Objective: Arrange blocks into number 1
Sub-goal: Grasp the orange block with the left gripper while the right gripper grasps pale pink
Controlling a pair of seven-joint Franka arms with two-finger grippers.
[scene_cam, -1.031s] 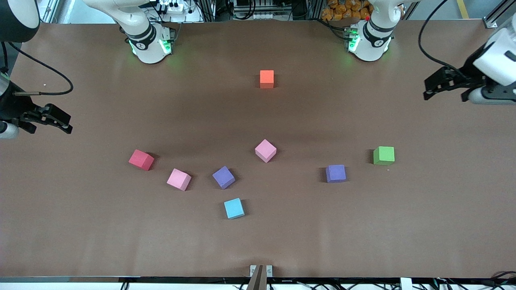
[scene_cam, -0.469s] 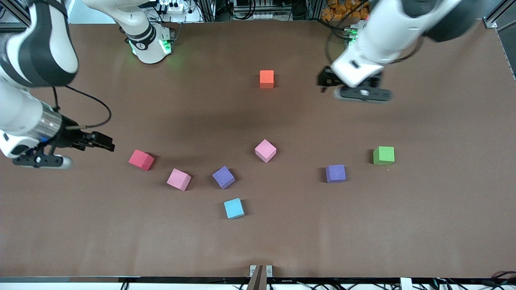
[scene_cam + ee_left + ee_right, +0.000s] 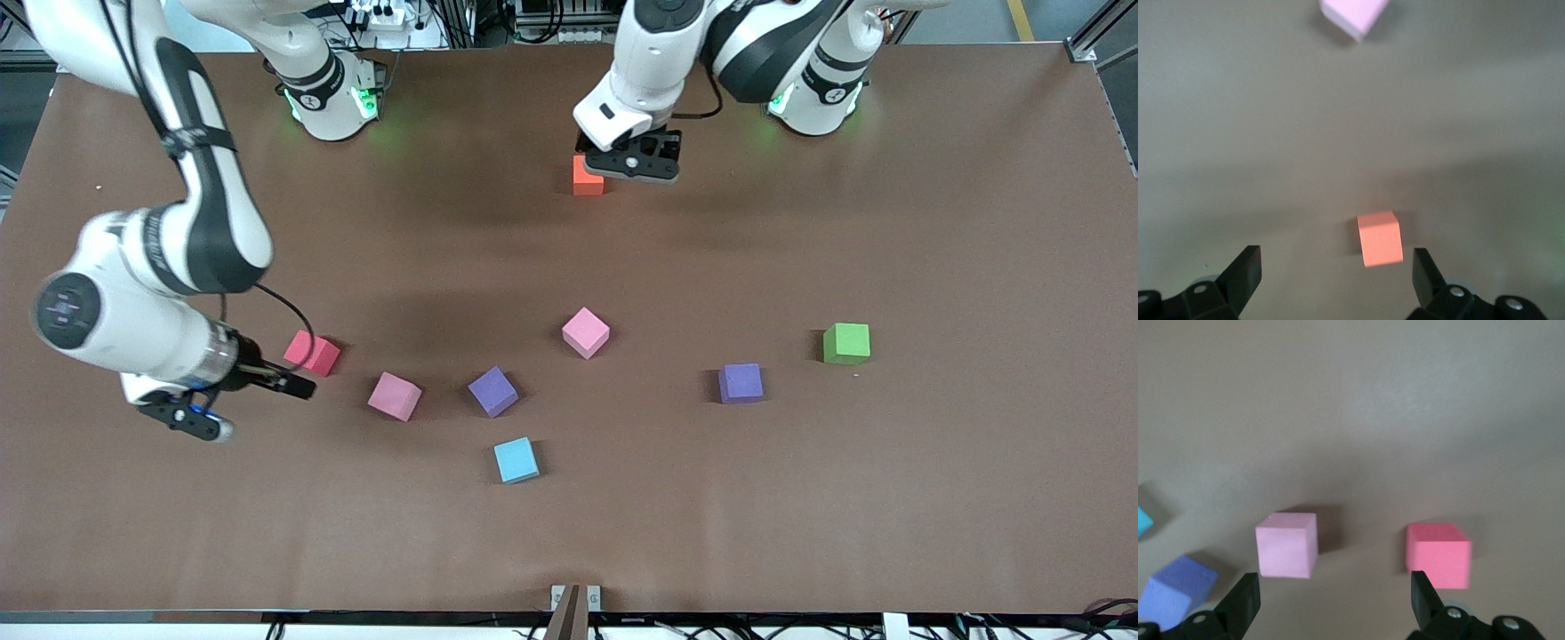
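Front view: left end effector [image 3: 613, 151] open over small orange matte foam cube [image 3: 588, 178] near the bases, right end effector [image 3: 298, 386] open beside small red foam cube [image 3: 312, 353] on brown tabletop [image 3: 933, 480].

Brown table and its edges

A brown table [image 3: 933, 498] filled the view; a small bracket [image 3: 575, 597], perhaps a mount, sat at its edge nearest the front camera.

Left gripper [image 3: 1335, 280]: fingers spread wide, hovering high near the table's base-side edge, mid-length.
Right gripper [image 3: 1333, 600]: apparently open, high above the table toward the right arm's end.
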